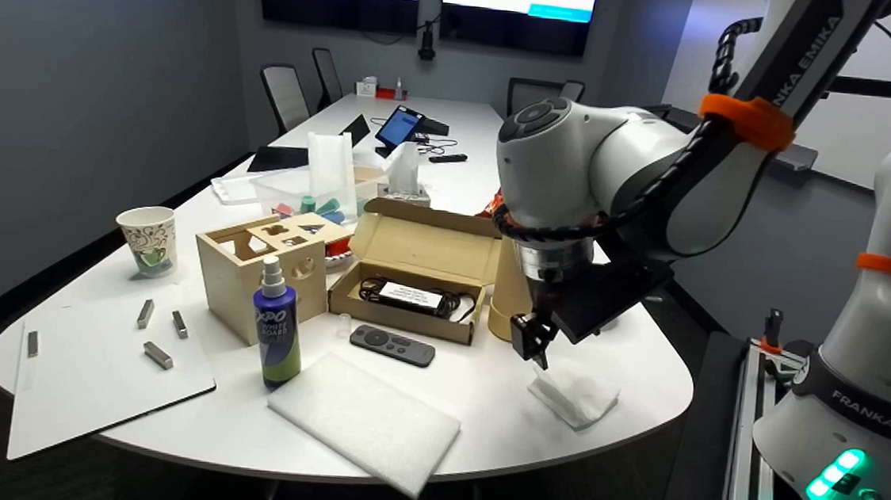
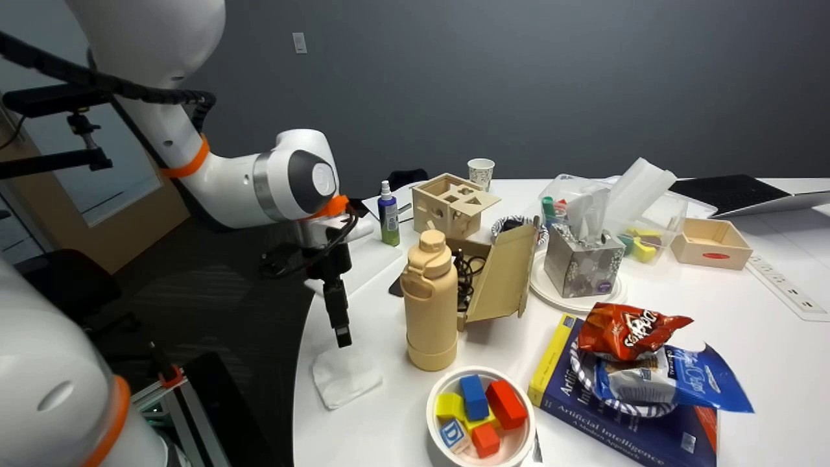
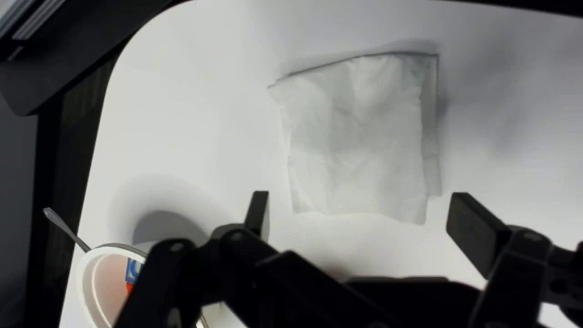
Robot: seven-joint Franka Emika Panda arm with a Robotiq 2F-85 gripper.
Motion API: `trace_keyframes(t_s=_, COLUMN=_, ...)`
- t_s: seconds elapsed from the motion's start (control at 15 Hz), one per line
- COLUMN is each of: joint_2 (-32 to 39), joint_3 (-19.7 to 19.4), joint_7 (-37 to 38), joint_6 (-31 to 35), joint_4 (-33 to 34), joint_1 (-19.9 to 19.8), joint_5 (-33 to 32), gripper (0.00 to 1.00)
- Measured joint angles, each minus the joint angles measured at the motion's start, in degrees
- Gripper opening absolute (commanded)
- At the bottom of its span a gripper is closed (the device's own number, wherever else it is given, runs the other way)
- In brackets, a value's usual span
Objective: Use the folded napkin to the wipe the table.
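The folded napkin (image 1: 579,396) is a white, slightly wrinkled square lying flat near the rounded end of the white table (image 1: 485,400). It also shows in an exterior view (image 2: 347,377) and in the wrist view (image 3: 357,136), fully visible on the table top (image 3: 196,114). My gripper (image 3: 366,218) is open and empty, its fingers wide apart at the napkin's near edge in the wrist view. In both exterior views the gripper (image 1: 535,346) points down above the napkin's edge, apart from it; its fingertip (image 2: 343,336) shows just over the napkin's far side.
A tan bottle (image 2: 431,311) stands close beside the gripper. A white bowl (image 2: 528,421) of coloured blocks, also in the wrist view (image 3: 87,280), is near the napkin. A cardboard box (image 1: 400,318), a remote (image 1: 392,345), a white sheet (image 1: 365,418) and a spray bottle (image 1: 277,332) lie beyond.
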Motion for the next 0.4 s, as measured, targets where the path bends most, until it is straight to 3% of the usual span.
trace_keyframes(t_s=0.4, joint_2=-6.8, joint_3=1.8, joint_7=-7.5, joint_6=6.5, joint_4=0.2, joint_1=-2.2, joint_5=-0.2, gripper=1.0)
